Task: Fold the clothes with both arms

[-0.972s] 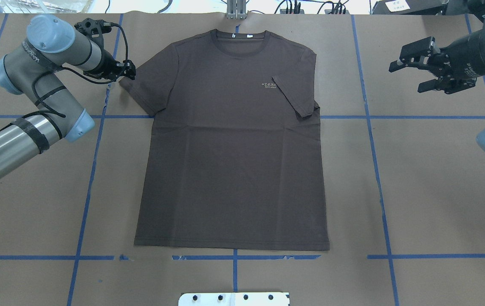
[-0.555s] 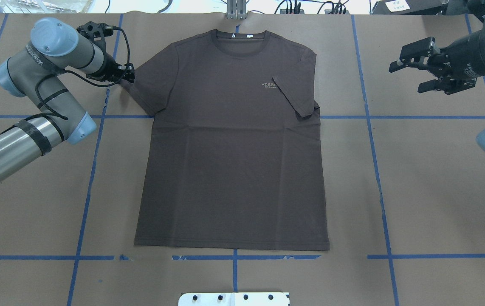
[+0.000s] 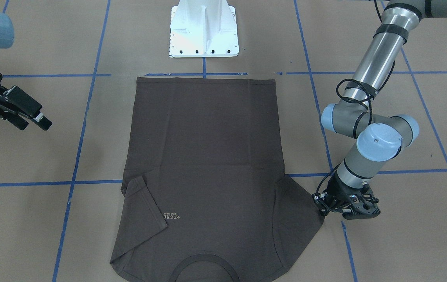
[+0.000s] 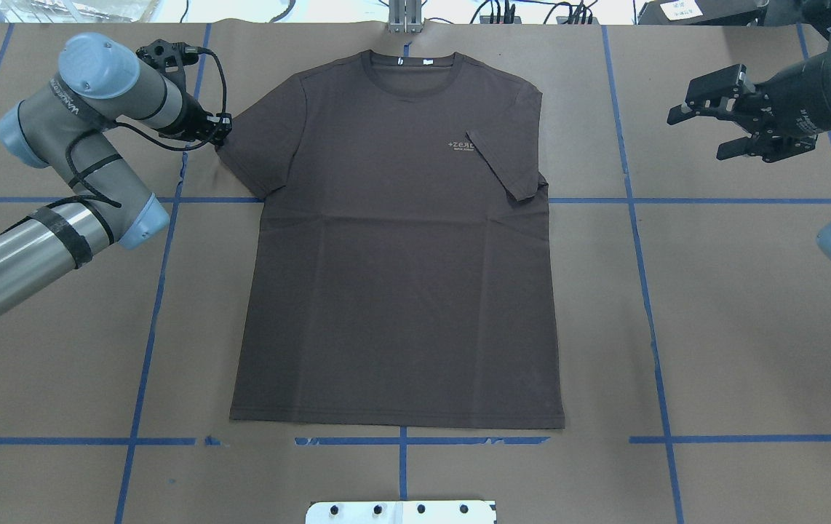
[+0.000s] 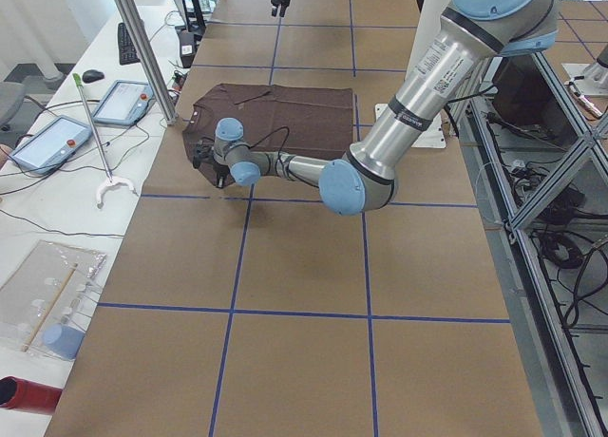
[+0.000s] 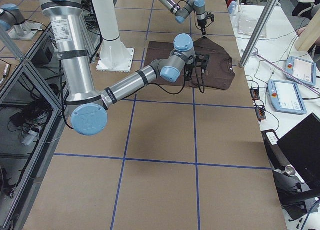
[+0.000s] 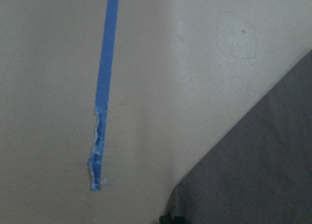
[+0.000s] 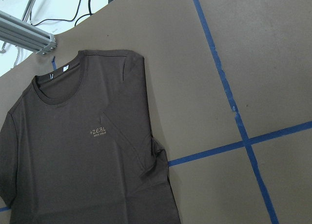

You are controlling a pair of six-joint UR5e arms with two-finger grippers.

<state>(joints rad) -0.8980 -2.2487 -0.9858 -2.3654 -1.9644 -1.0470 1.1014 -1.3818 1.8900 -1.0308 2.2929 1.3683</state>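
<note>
The dark brown-grey T-shirt [image 4: 394, 269] lies flat on the brown paper table, with its collar [image 4: 412, 69] at the far edge. It also shows in the front view [image 3: 204, 156] and the right wrist view [image 8: 83, 151]. One sleeve [image 4: 506, 164] is folded in over the chest beside the pale logo [image 4: 460, 146]. My left gripper [image 4: 220, 131] is low at the tip of the other sleeve [image 4: 255, 145] and touches its edge [image 3: 320, 205]. Its fingers are shut and grip the sleeve tip. The left wrist view shows the sleeve corner [image 7: 253, 170]. My right gripper [image 4: 696, 135] is open and empty, well off to the shirt's right.
The white pedestal base [image 3: 204, 31] stands at the near edge behind the shirt's hem. Blue tape lines [image 4: 161, 291] grid the table. An aluminium post [image 4: 404, 14] and cables sit past the collar. Tablets [image 5: 47, 142] lie on a side table.
My left arm has shifted slightly right at the sleeve, and the sleeve tip has drawn in a little toward the shirt. My right arm has not moved.
</note>
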